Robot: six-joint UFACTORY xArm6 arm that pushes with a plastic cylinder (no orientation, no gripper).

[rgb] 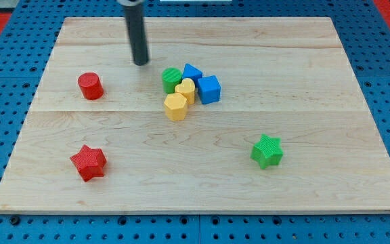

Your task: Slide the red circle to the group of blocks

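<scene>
The red circle sits on the wooden board at the view's left, apart from the other blocks. The group lies near the middle: a green circle, a blue triangle-like block, a blue cube, a yellow rounded block and a yellow hexagon, packed close together. My tip stands above and between the red circle and the group, right of the red circle and left of the green circle, touching neither.
A red star lies at the view's lower left. A green star lies at the lower right. The wooden board rests on a blue pegboard surface.
</scene>
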